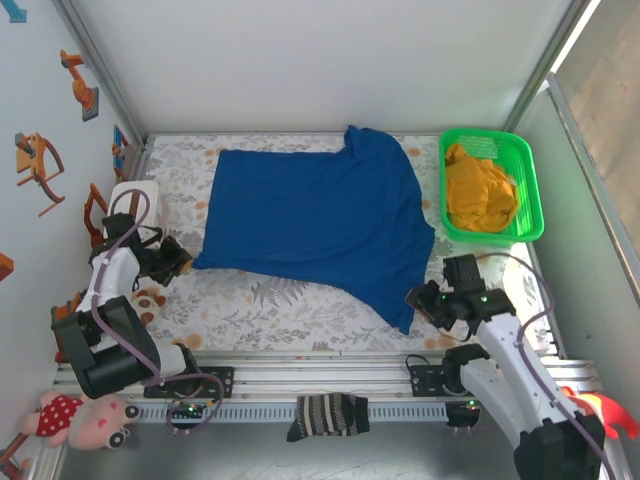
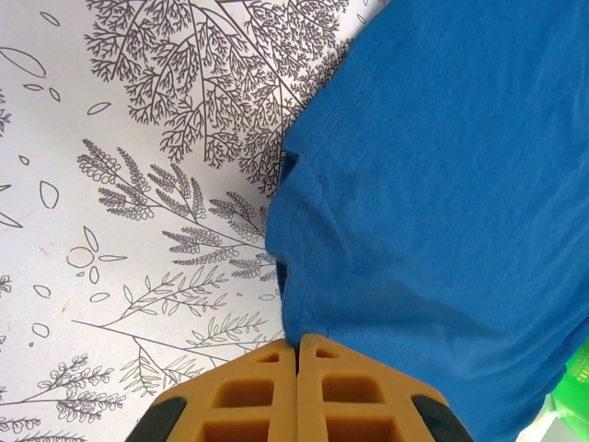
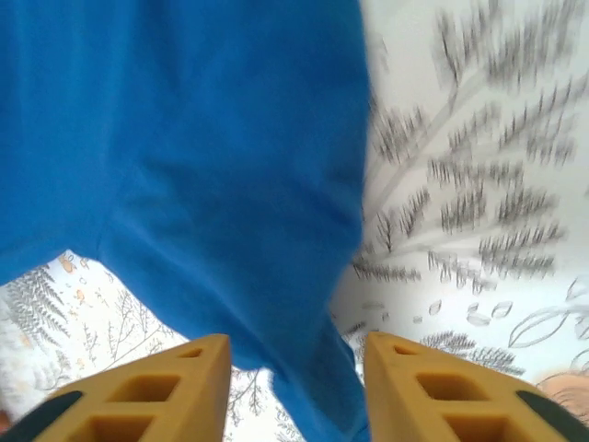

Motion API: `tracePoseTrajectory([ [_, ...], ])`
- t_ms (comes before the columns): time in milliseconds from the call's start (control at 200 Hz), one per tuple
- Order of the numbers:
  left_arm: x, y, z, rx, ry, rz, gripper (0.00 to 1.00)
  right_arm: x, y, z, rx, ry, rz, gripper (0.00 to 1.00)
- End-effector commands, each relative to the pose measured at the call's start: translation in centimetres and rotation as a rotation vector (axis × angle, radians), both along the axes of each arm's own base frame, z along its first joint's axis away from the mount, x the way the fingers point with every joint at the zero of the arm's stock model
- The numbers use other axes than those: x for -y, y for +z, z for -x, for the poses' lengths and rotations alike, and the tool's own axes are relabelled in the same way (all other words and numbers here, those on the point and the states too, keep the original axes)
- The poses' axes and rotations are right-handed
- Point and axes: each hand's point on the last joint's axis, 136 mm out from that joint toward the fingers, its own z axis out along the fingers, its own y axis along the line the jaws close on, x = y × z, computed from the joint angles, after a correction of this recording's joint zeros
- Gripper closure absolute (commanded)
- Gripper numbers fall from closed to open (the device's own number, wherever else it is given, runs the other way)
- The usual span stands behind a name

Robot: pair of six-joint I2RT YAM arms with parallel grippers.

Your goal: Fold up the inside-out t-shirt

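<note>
The inside-out t-shirt (image 1: pixel 310 225) is royal blue and lies spread over the leaf-patterned table cover, its bottom edge slanting down to the right. My left gripper (image 1: pixel 185 258) is at the shirt's near-left corner. In the left wrist view its jaws (image 2: pixel 298 343) are pressed together on the hem of the blue cloth (image 2: pixel 442 184). My right gripper (image 1: pixel 418 300) is at the shirt's near-right corner. In the right wrist view it (image 3: pixel 296 345) stands open, and a strip of the blue cloth (image 3: pixel 212 138) runs loose between the two fingers.
A green basket (image 1: pixel 532 190) at the back right holds a mustard-yellow garment (image 1: pixel 478 195). A dark striped sock (image 1: pixel 328 415) lies on the front rail between the arm bases. A plush toy (image 1: pixel 85 420) sits at the near left. Frame posts and walls close in both sides.
</note>
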Motion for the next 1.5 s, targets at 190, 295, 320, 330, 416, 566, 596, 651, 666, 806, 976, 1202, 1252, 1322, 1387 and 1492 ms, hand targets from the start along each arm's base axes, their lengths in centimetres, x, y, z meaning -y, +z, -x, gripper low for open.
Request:
tracePoseTrajectory([
  [190,0.0,1.2,-0.3,0.040,-0.023,0.004,1.00,4.2,5.4,-9.8,0.218,-0.034,0.361,0.50],
  [295,0.1,1.2,-0.2,0.043,-0.026,0.010,1.00,4.3,4.0,-13.0,0.202,-0.041,0.390,0.51],
  [320,0.1,1.3,-0.2,0.044,-0.027,0.012,1.00,4.4,3.6,-13.7,0.196,-0.045,0.392,0.51],
  [330,0.2,1.3,-0.2,0.045,-0.027,0.013,1.00,4.4,3.4,-13.9,0.191,-0.047,0.394,0.52],
  [416,0.2,1.4,-0.1,0.048,-0.030,0.012,1.00,4.5,1.9,-15.9,0.159,-0.056,0.390,0.54],
  [566,0.3,1.7,-0.1,0.057,-0.031,0.018,1.00,5.1,-0.8,-17.8,0.090,-0.082,0.419,0.56],
  [596,0.3,1.7,-0.1,0.059,-0.032,0.019,1.00,5.3,-1.3,-18.0,0.075,-0.091,0.424,0.56],
  [651,0.4,1.7,-0.1,0.060,-0.030,0.021,1.00,5.5,-2.1,-18.1,0.051,-0.102,0.431,0.56],
  [666,0.4,1.7,-0.1,0.060,-0.029,0.023,1.00,5.5,-2.4,-18.1,0.045,-0.105,0.431,0.56],
  [806,0.4,1.7,-0.1,0.063,-0.026,0.024,1.00,6.0,-4.5,-17.4,-0.014,-0.128,0.444,0.56],
  [976,0.4,1.8,-0.1,0.064,-0.027,0.024,1.00,6.2,-5.8,-16.4,-0.040,-0.140,0.435,0.81],
  [1202,0.4,1.9,-0.1,0.066,-0.029,0.024,1.00,7.0,-4.0,-14.2,0.005,-0.169,0.426,1.00],
  [1252,0.4,1.9,-0.2,0.067,-0.027,0.027,1.00,7.1,-3.6,-13.4,0.014,-0.177,0.423,1.00],
  [1322,0.5,1.9,-0.2,0.070,-0.028,0.030,1.00,7.4,-3.5,-12.3,0.012,-0.188,0.423,1.00],
  [1387,0.4,1.9,-0.2,0.067,-0.030,0.028,1.00,7.5,-3.5,-11.5,0.010,-0.200,0.419,1.00],
  [1492,0.4,1.9,-0.2,0.069,-0.030,0.028,1.00,7.3,-3.9,-11.0,-0.002,-0.198,0.404,1.00],
])
